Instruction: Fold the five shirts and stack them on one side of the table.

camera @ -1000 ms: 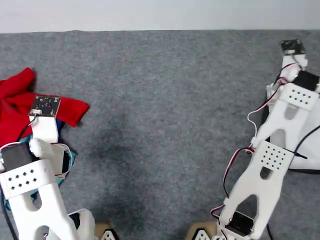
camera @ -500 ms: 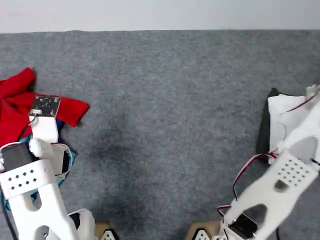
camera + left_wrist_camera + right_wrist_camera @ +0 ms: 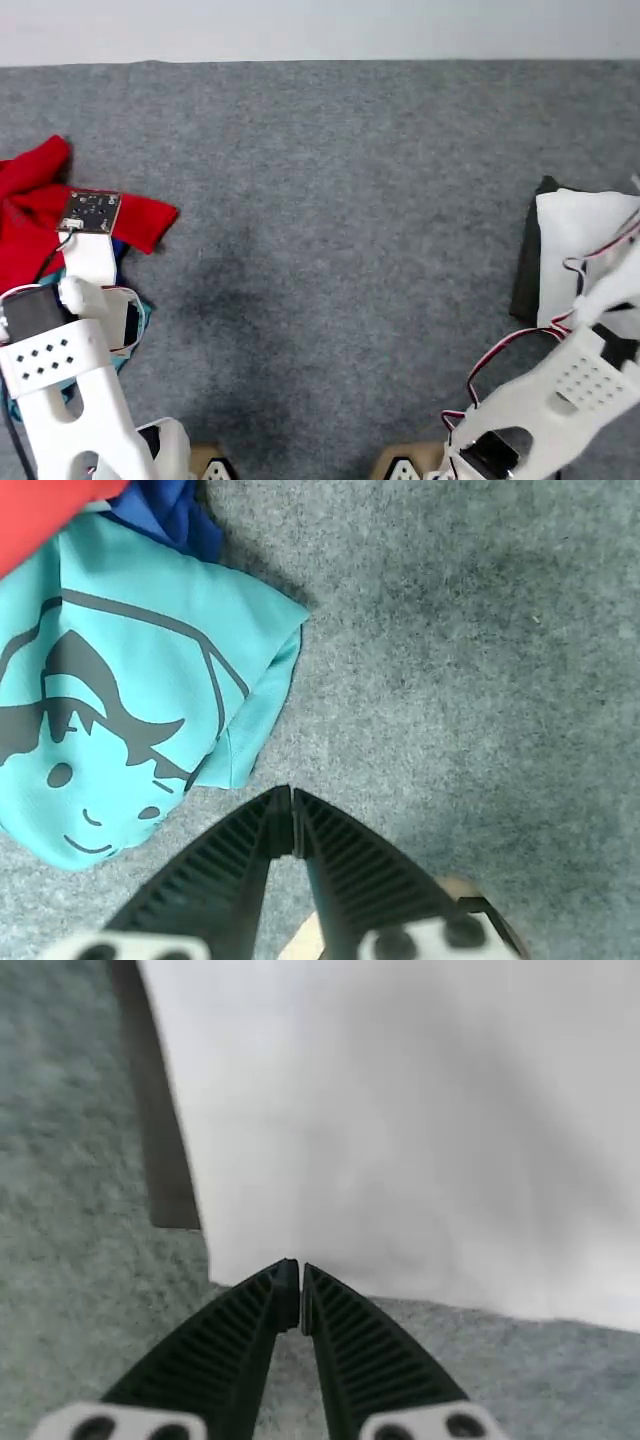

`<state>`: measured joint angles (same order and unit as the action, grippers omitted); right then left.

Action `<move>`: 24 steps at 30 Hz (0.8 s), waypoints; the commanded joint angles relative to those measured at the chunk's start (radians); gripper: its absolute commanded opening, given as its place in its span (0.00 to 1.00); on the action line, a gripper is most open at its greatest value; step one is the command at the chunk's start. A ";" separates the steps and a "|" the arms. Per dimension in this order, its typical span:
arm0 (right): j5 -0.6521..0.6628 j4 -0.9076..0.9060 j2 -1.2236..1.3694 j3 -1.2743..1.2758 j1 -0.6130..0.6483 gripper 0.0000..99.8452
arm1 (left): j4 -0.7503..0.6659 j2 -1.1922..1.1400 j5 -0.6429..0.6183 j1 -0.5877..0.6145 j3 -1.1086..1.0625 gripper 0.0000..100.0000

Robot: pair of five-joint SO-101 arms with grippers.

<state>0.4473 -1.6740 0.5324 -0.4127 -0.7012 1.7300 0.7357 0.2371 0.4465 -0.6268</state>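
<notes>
Stack, right edge of the surface [image 3: 340, 190], middle depth:
- White shirt [image 3: 580, 245], folded flat, on top.
- Dark shirt [image 3: 526, 270], folded, directly beneath the white one. It shows as a strip along the stack's left side.

Heap, left edge of the surface, unfolded:
- Red shirt [image 3: 25, 215], crumpled, the farthest piece, with one part trailing right.
- Blue shirt [image 3: 175, 515], a small bunched patch lying between the red and the teal.
- Teal shirt [image 3: 130, 670], printed with a dark cartoon face, at the near end of the heap. It is loosely doubled over, one corner lying out on the grey surface.

Right claw [image 3: 300, 1275]: clenched, tips together, holding nothing. It hangs over the near edge of the white shirt, where cloth meets surface. The right arm [image 3: 560, 400] lies low at the near right.

Left claw [image 3: 292, 805]: clenched, tips together, holding nothing. It is poised above bare surface just beside the teal shirt's edge. The left arm [image 3: 70, 350] extends over the heap from the near left.
</notes>
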 commanded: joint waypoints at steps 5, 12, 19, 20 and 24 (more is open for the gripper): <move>-0.002 0.012 0.030 0.038 0.038 0.01 | -0.012 0.023 0.006 -0.009 0.008 0.01; 0.002 -0.076 -0.130 -0.005 0.077 0.01 | -0.012 0.023 0.006 -0.009 0.010 0.01; 0.063 -0.120 -0.343 0.018 0.079 0.01 | -0.006 0.023 -0.002 -0.005 0.059 0.01; 0.066 -0.120 -0.367 0.041 0.079 0.01 | -0.006 0.023 -0.002 -0.005 0.071 0.01; 0.066 -0.120 -0.453 0.172 0.102 0.01 | 0.014 0.015 0.005 -0.003 0.097 0.01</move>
<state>0.5056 -1.7538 0.1765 -0.2915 -0.6276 1.7315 0.7357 0.2371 0.4465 -0.5746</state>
